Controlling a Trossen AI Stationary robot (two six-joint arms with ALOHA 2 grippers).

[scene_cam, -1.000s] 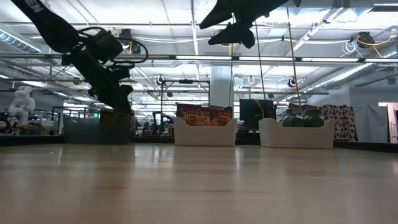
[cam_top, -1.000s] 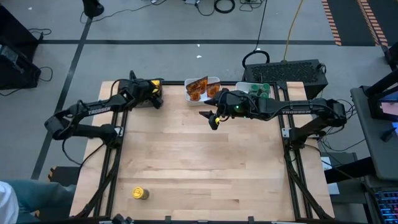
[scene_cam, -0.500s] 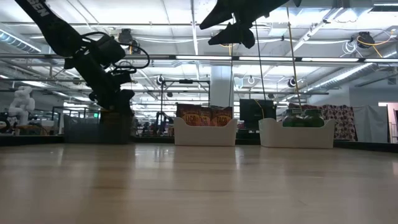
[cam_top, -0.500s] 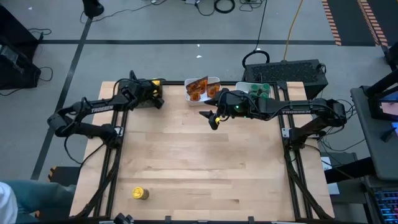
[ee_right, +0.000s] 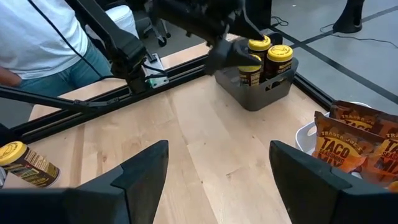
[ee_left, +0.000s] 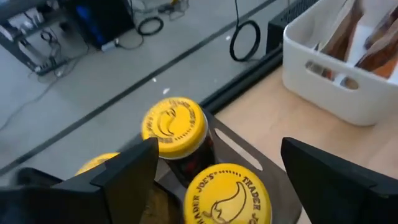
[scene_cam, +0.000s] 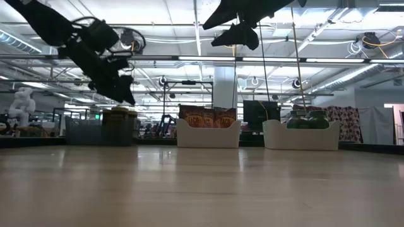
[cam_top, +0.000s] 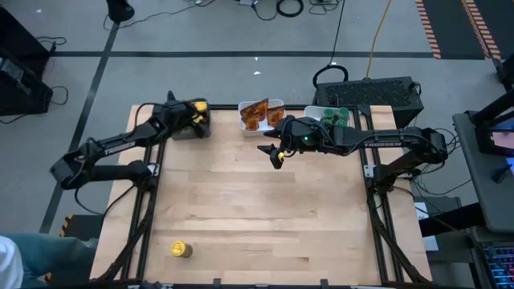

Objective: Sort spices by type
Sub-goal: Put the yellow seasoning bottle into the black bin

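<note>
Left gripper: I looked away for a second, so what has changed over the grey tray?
The left gripper has opened and risen off the yellow-lidded jars in the grey tray, leaving them standing there. The right gripper, the lone jar and both white trays stayed put.

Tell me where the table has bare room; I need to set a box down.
The table's whole middle is bare, between the lone yellow-lidded jar near the front edge and the three bins along the back: grey, white, and white.

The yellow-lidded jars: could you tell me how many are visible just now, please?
4: three yellow-lidded jars stand in the grey tray at the table's far left; one stands alone near the front edge.
</note>
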